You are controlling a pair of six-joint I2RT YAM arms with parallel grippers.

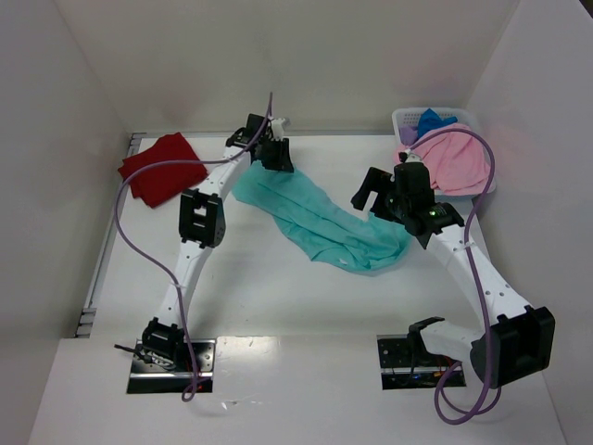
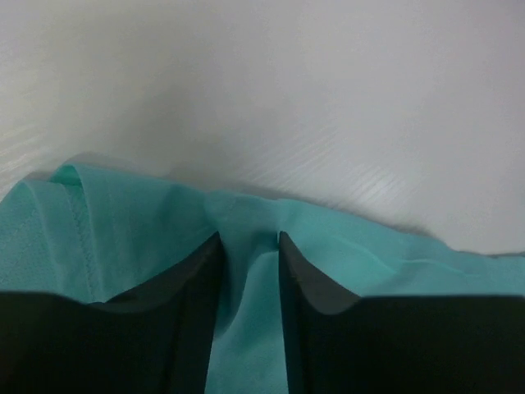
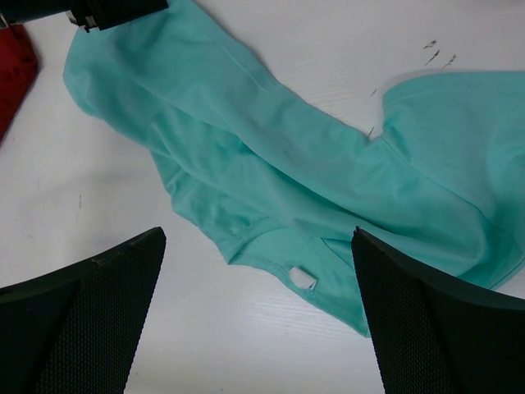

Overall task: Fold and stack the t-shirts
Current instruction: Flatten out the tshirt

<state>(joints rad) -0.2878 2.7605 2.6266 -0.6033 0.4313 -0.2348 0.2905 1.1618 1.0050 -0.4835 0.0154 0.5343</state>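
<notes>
The teal t-shirt (image 1: 320, 222) lay stretched in a long, rumpled band across the middle of the white worktop (image 1: 278, 306), running from the far left towards the near right. Its far left end sat under the left jaws, which had narrowed onto it: the left wrist view showed a raised pleat of teal cloth caught between the two dark tips, with the shirt's stitched hem just to the left of them. The left arm (image 1: 199, 218) reached well forward from its base to that corner. The right jaws stood wide apart and held nothing, hanging above the shirt's right end; through the right wrist camera the cloth spread out below them, with a small white tag showing at the edge of the neckline. The dark red t-shirt (image 1: 162, 167) lay folded near the far left corner of the worktop, well apart from the teal one. At the far right stood the white perforated basket (image 1: 408, 117), with the pink t-shirt (image 1: 454, 159) draped over its near rim and spilling towards the worktop; a blue t-shirt (image 1: 434, 120) and a bit of purple t-shirt (image 1: 409, 135) showed inside it
</notes>
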